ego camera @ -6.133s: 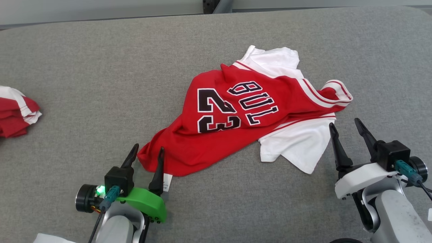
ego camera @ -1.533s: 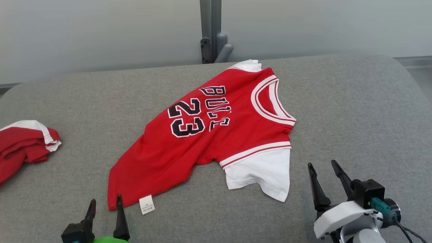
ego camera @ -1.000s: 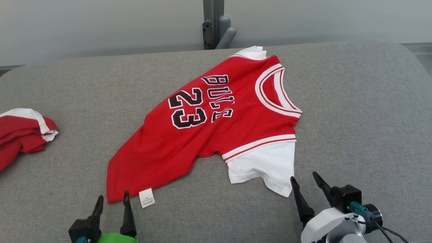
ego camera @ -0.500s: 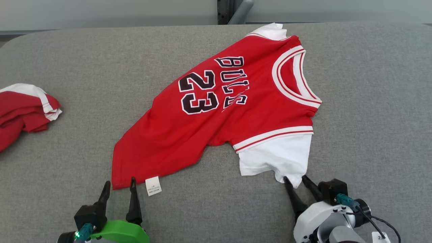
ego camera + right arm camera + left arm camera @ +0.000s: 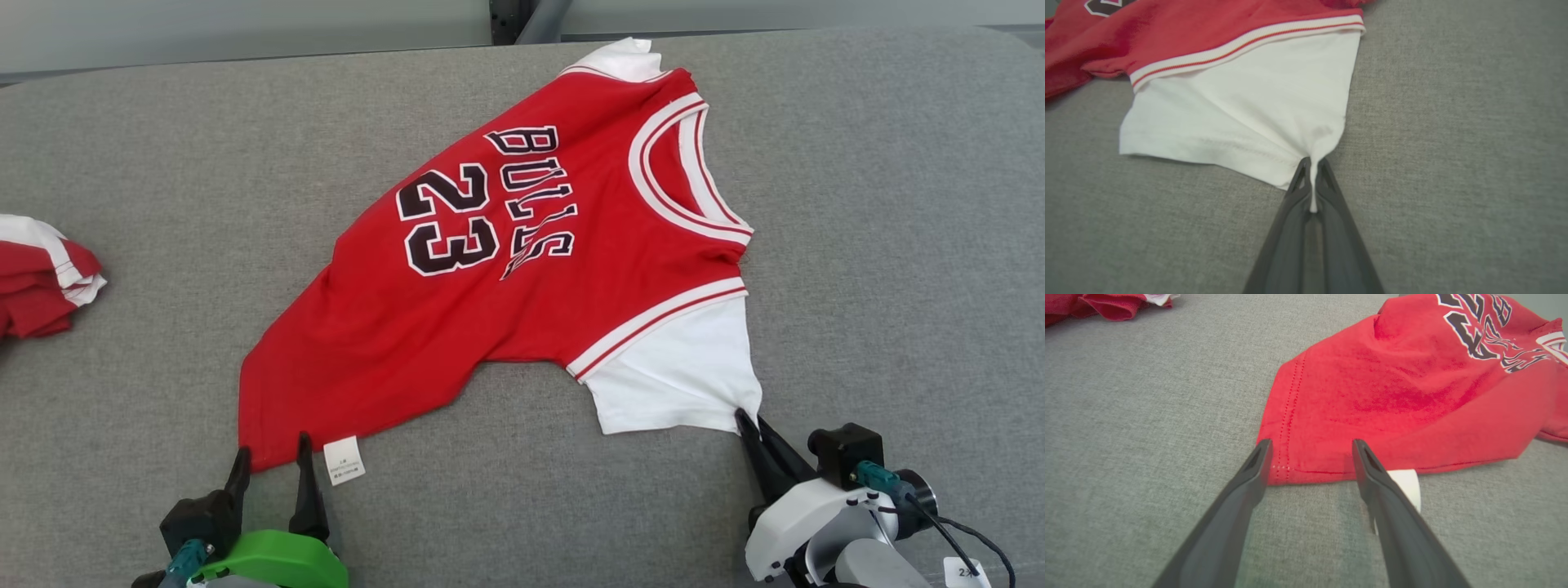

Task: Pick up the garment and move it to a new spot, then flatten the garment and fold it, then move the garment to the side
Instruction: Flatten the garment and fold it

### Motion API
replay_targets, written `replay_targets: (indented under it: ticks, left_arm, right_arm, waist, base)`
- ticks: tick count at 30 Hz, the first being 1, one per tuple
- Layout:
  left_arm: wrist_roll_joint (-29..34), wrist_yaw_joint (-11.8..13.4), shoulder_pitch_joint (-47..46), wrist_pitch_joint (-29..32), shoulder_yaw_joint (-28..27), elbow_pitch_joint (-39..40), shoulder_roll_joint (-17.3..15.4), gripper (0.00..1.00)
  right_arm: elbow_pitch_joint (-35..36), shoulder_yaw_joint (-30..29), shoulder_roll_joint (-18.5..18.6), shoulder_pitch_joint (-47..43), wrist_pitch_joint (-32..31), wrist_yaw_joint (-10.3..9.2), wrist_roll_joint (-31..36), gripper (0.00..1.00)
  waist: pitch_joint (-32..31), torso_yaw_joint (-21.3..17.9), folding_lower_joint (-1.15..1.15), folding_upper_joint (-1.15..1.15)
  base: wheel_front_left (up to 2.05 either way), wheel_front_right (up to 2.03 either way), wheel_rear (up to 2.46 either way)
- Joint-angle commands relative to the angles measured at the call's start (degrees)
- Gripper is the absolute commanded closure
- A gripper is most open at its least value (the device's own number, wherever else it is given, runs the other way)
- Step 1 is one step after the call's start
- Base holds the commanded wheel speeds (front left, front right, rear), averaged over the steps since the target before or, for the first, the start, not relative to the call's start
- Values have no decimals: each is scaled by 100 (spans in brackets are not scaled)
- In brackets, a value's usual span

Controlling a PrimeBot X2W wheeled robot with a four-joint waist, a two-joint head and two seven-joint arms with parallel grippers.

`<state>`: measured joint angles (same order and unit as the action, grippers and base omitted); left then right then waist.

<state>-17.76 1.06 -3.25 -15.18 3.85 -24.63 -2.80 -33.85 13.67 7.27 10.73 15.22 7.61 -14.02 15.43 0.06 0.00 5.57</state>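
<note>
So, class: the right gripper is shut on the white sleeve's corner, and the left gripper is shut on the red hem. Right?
Not quite: the left gripper is open, with its fingers apart at the hem, as the left wrist view shows. The right gripper is indeed shut on a corner of the sleeve.

We find the red-and-white jersey garment (image 5: pixel 506 269) mid-way on the grey fabric surface (image 5: pixel 163 163); left gripper (image 5: pixel 273 445) at its near-left hem corner, right gripper (image 5: pixel 744 415) at its near-right sleeve corner; red-and-white bunched cloth (image 5: pixel 41 278) far left, probably at the edge.
</note>
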Motion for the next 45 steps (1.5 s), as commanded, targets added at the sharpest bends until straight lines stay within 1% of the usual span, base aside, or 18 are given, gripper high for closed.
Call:
replay_targets:
  ticks: [1, 8, 15, 17, 18, 19, 21, 22, 25, 28, 29, 31, 34, 36, 39, 43, 45]
  left_arm:
    - [-63, 62, -83, 7, -54, -48, -20, 0]
    - [34, 279, -102, 7, -273, -52, -21, 0]
    - [35, 261, 13, 6, -287, -221, -20, 0]
    - [21, 221, 29, 7, -272, -291, -20, 0]
    - [12, 202, 31, 6, -259, -329, -20, 20]
    - [3, 202, 29, 7, -255, -365, -20, 57]
    - [6, 174, 2, 7, -265, -406, -20, 91]
    - [32, 149, -8, 7, -256, -418, -19, 100]
    - [174, 37, -68, 7, -211, -414, -19, 100]
    - [230, -48, -147, 6, -300, -128, -21, 100]
    - [221, -118, -244, 4, -433, 276, -23, 100]
    - [307, -231, -312, 5, -592, 664, -22, 100]
    - [651, -453, -634, 4, -872, 1217, -29, 100]
    - [851, -580, -926, 4, -1010, 1538, -114, 100]
    - [1024, -718, -1502, 4, -1131, 1914, -361, 100]
    - [1180, -810, -2301, 7, -1138, 2360, -865, 100]
    - [1167, -841, -2631, 8, -1058, 2421, -1098, 100]
  right_arm:
    - [17, -27, 89, -142, -31, -22, -16, 100]
    - [142, -1, 144, -187, -31, -19, -20, 100]
    - [175, -39, 142, -240, -30, -18, 9, 100]
    - [182, -53, 146, -239, -30, -18, 13, 100]
    - [187, -59, 144, -240, -30, -18, 17, 100]
    - [192, -63, 141, -240, -29, -18, 21, 100]
    - [207, -67, 129, -234, -26, -18, 31, 100]
    - [225, -72, 116, -235, -25, -18, 43, 100]
    - [391, -111, 88, -214, -23, -17, 19, 100]
    - [827, -245, 49, -166, -17, -17, -116, 100]
    - [1226, -286, 82, -95, -17, -17, -169, 100]
    - [1631, -341, 132, 19, -16, -17, -242, 100]
    - [2208, -418, 283, 354, -15, -17, -341, 100]
    - [2511, -493, 395, 649, -16, -17, -416, 100]
    - [2945, -660, 616, 1238, -16, -17, -506, 100]
    - [3359, -783, 934, 1994, -16, -17, -645, 100]
    - [3447, -808, 1089, 2310, -17, -17, -725, 100]
  waist:
    - [49, -89, 0, 1]
    - [50, -181, 0, 1]
    - [13, -197, 0, 1]
    - [-1, -195, 0, 1]
    - [-9, -196, 0, 1]
    - [-15, -196, 0, 1]
    - [-26, -195, 0, 1]
    - [-37, -193, 0, 1]
    - [-103, -190, 0, 1]
    - [-196, -201, 0, 1]
    - [-296, -207, 0, 1]
    - [-426, -212, 0, 1]
    - [-658, -234, 0, 1]
    - [-816, -251, 0, 1]
    - [-950, -275, 0, 1]
    - [-1050, -296, 0, 1]
    - [-1059, -298, 0, 1]
  base:
    - [0, 0, 0]
    - [0, 0, 0]
    - [0, 0, 0]
    - [0, 0, 0]
    - [0, 0, 0]
    - [0, 0, 0]
    - [0, 0, 0]
    - [0, 0, 0]
    - [0, 0, 0]
    - [0, 0, 0]
    - [0, 0, 0]
    - [0, 0, 0]
    - [0, 0, 0]
    - [0, 0, 0]
    - [0, 0, 0]
    - [0, 0, 0]
    - [0, 0, 0]
